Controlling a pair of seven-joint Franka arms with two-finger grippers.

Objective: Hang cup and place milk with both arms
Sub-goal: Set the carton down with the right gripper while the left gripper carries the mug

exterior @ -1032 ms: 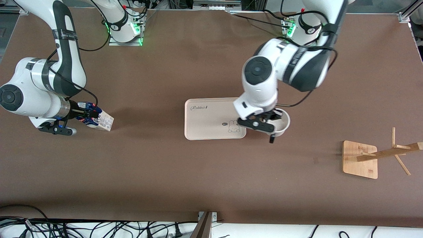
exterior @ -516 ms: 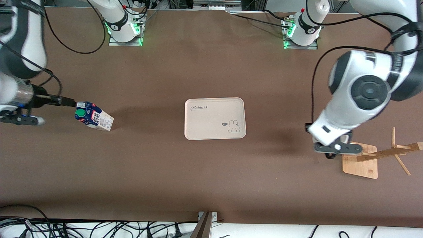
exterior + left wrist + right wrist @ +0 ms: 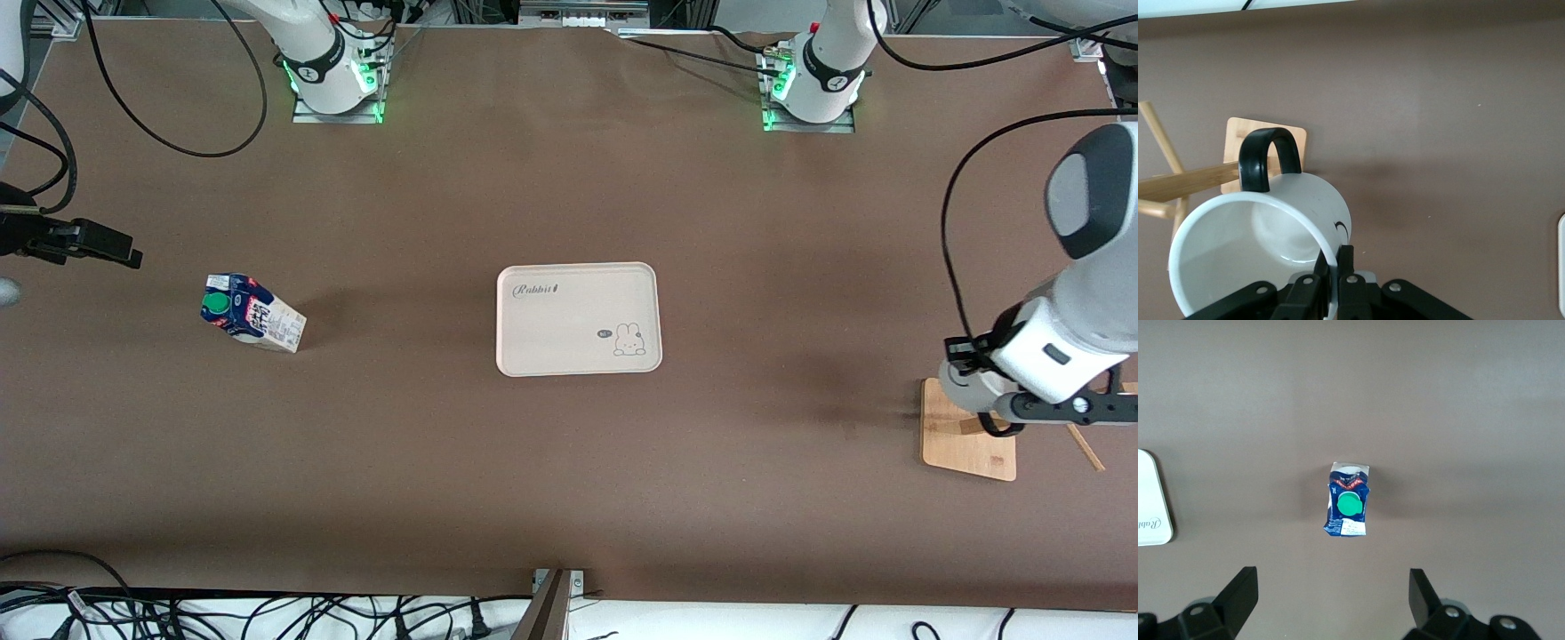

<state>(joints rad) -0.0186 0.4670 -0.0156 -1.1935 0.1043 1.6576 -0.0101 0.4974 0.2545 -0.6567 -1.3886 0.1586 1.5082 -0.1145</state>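
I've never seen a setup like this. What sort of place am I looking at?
Most likely a robot test lab, not a kitchen. Two arm bases are bolted along a brown table, loose cables trail off its edge, and a few props sit spaced out: a milk carton, a tray, a wooden rack.

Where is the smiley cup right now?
The cup is up in the air, pinched at its rim by the left claw, over the wooden rack at the left arm's end of the table.
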